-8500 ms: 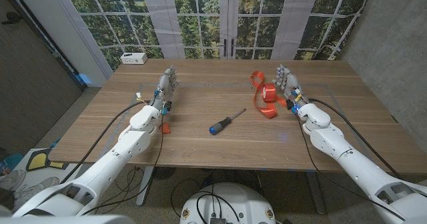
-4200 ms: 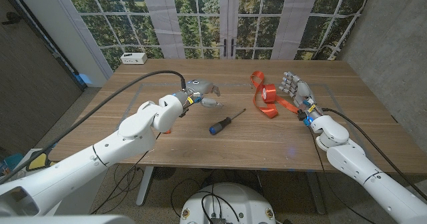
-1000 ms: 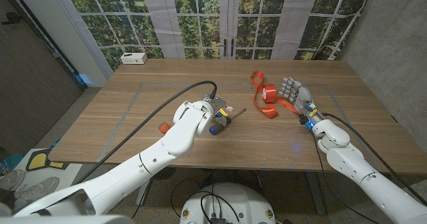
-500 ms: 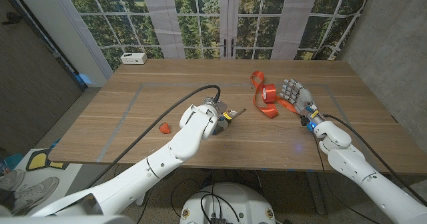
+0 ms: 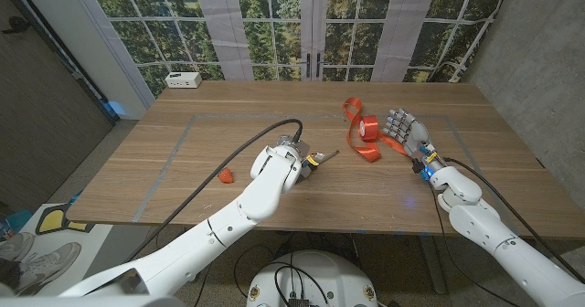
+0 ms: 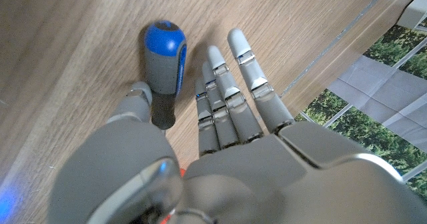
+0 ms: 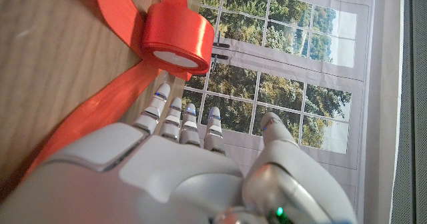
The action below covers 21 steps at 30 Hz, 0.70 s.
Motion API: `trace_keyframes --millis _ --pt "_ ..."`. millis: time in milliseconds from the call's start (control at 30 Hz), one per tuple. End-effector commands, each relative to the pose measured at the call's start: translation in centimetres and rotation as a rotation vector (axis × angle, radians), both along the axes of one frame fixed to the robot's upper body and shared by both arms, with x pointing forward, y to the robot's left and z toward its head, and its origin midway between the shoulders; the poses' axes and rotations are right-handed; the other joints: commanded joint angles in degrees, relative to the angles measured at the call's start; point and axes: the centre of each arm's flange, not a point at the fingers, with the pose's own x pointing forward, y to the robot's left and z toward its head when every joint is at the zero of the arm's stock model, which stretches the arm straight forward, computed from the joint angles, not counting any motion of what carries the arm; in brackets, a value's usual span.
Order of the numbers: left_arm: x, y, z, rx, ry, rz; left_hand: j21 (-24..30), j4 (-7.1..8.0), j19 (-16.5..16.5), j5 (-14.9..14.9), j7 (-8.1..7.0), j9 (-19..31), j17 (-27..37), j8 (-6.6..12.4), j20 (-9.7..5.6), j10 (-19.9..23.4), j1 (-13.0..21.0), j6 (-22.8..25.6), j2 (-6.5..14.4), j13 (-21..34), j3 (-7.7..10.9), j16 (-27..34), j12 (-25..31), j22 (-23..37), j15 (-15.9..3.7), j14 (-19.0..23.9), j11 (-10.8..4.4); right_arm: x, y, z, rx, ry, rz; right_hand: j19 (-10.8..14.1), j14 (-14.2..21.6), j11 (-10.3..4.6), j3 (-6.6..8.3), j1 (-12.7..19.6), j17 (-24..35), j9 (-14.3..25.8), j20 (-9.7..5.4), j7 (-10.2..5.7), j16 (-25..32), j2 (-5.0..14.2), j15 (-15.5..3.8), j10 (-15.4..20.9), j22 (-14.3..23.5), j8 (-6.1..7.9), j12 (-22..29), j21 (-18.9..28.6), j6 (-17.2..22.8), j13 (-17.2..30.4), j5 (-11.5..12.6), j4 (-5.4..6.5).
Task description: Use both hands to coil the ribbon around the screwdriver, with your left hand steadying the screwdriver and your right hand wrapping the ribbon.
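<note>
Since earlier: left arm had swung from the table's left side to mid-table, and its hand had come down over the screwdriver handle; the right hand had crept in towards the ribbon roll; the small red piece, in view a second before, still showed.

Head view: left hand (image 5: 294,157) sat at the centre of the wooden table (image 5: 183,174), covering the handle of the screwdriver (image 5: 325,154), whose shaft poked out at 2 o'clock from the hand. Ribbon roll (image 5: 367,131) lay at 2 o'clock from table centre, loose ribbon tail (image 5: 351,111) curling away at 11 o'clock from it. Right hand (image 5: 407,131) stood just beside the roll at its 3 o'clock, fingers spread, holding nothing. Small red piece (image 5: 226,174) lay at 9 o'clock from the left hand. White box (image 5: 184,79) sat at the far left corner.

Left wrist view: thumb (image 6: 137,99) on one side of the blue-and-grey handle (image 6: 163,67), fingers (image 6: 230,84) stretched out on the other, not wrapped. Loosely bracketed, not gripped, as far as it showed.

Right wrist view: fingers (image 7: 179,117) extended, close by the roll (image 7: 179,37), clear of it.

Risk: with the fingers that straight, the round handle could roll or squirt out once they closed. A clumsy reach by the right hand could nudge the roll away across the table.
</note>
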Motion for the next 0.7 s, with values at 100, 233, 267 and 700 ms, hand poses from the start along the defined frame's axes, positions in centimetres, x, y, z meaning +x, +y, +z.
trace_keyframes --millis 100,233,267,700 --pt "0.6 -0.7 -0.8 -0.01 0.024 -0.048 -0.1 -0.2 -0.16 -0.26 -0.09 0.08 0.07 -0.48 0.01 -0.05 0.8 -0.24 0.26 -0.05 0.65 -0.42 -0.2 0.09 -0.31 0.07 -0.4 0.0 -0.2 0.1 -0.002 -0.001 -0.008 0.54 0.38 0.1 -0.02 -0.4 0.26 0.34 0.2 -0.09 0.34 -0.24 0.09 0.6 0.17 -0.03 0.11 -0.06 0.67 0.16 0.0 -0.01" --pt "0.8 -0.6 -0.7 -0.003 0.029 -0.041 -0.2 -0.47 -0.32 -0.14 -0.33 0.04 0.08 -0.64 -0.06 -0.08 1.62 -0.22 0.87 -0.17 1.28 -0.68 -0.43 0.11 -0.5 0.0 -0.61 0.0 -0.3 0.0 -0.001 0.002 -0.013 0.55 0.4 0.02 -0.04 -0.49 0.27 0.34 0.21 -0.07 0.33 -0.26 0.07 0.58 0.17 -0.04 0.08 -0.11 0.71 0.16 0.0 0.02" --pt "0.8 -0.6 -0.8 -0.001 0.03 -0.046 -0.25 -0.58 -0.42 -0.11 -0.34 0.02 0.08 -0.73 -0.1 -0.12 1.95 -0.26 1.08 -0.22 1.53 -0.85 -0.54 0.12 -0.49 -0.14 -0.69 0.0 -0.3 -0.1 0.004 0.003 -0.009 0.58 0.38 0.02 -0.04 -0.51 0.27 0.35 0.21 -0.1 0.32 -0.25 0.05 0.59 0.17 -0.05 0.08 -0.12 0.7 0.16 0.01 0.04" --pt "1.7 -0.8 -2.9 -0.008 0.024 -0.103 -0.75 -1.73 -1.84 -0.25 -1.63 0.0 0.33 -2.16 -0.75 -0.71 6.64 -0.33 2.89 -0.82 4.45 -2.85 -2.44 0.35 -1.07 -1.13 -2.22 -0.1 -0.7 -0.4 0.005 0.007 -0.016 0.73 0.8 0.12 -0.03 -0.69 0.26 0.35 0.25 -0.13 0.38 -0.2 0.16 1.04 0.18 -0.12 0.14 -0.35 0.83 0.17 0.05 0.1"
